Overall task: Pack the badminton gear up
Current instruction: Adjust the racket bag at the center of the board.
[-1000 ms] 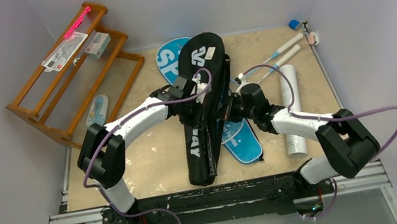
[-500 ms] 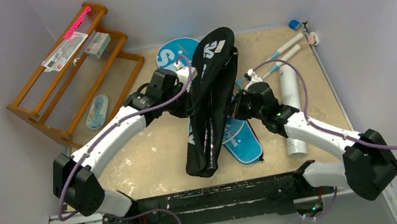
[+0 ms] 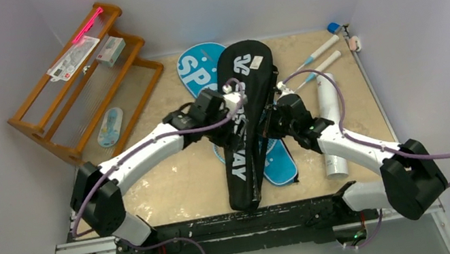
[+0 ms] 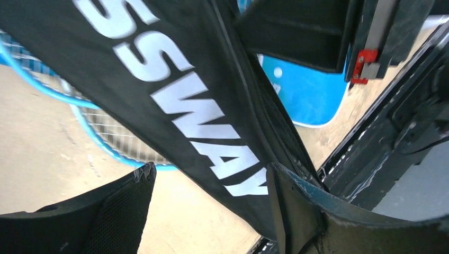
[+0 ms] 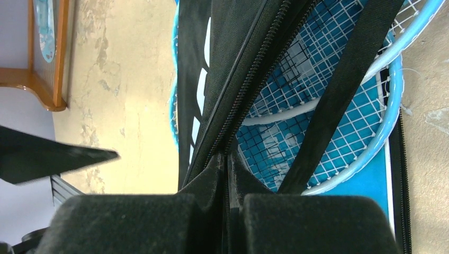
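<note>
Black cover [image 3: 244, 82] is lying lengthwise mid-bench [image 3: 176, 183], overlapping the blue cover [image 3: 195, 66] and light-blue racket [image 5: 317, 106]. Right gripper [image 5: 227, 159] is clenching its zipper edge. Left gripper [image 4: 209, 174] is straddling its left side, fingers released and spread.

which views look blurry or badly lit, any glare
top external: even soft light, sharp, no harsh glare; left wrist: cover lettering crisp, left tool dark; right wrist: zipper and racket strings sharp, right tool soft up close.
</note>
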Controlling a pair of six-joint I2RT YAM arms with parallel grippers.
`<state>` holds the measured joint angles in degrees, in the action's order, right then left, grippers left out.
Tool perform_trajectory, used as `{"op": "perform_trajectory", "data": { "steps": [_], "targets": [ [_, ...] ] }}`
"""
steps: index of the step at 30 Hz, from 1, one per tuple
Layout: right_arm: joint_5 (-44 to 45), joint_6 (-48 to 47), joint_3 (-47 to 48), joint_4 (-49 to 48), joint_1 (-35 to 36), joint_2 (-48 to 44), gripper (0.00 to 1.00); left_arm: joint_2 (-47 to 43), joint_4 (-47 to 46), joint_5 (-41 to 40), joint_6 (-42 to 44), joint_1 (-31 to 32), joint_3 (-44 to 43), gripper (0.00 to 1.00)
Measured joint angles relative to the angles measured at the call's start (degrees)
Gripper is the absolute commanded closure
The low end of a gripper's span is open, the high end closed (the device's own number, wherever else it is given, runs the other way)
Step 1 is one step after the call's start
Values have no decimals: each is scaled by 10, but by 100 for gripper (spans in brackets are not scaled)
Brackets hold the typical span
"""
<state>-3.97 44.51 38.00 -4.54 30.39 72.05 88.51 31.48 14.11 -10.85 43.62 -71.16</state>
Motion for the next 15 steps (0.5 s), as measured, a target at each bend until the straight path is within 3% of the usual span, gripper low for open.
{"op": "perform_trajectory", "data": {
  "steps": [4, 10, 15],
  "targets": [
    [0, 0, 0, 0, 0, 0, 100, 39, 21, -41, -4, 56, -6, 20],
    [0, 0, 0, 0, 0, 0, 100, 60, 40, -66, -32, 78, -13, 17],
    [0, 0, 0, 0, 0, 0, 100, 60, 53, -142, -85, 121, -29, 16]
  ]
}}
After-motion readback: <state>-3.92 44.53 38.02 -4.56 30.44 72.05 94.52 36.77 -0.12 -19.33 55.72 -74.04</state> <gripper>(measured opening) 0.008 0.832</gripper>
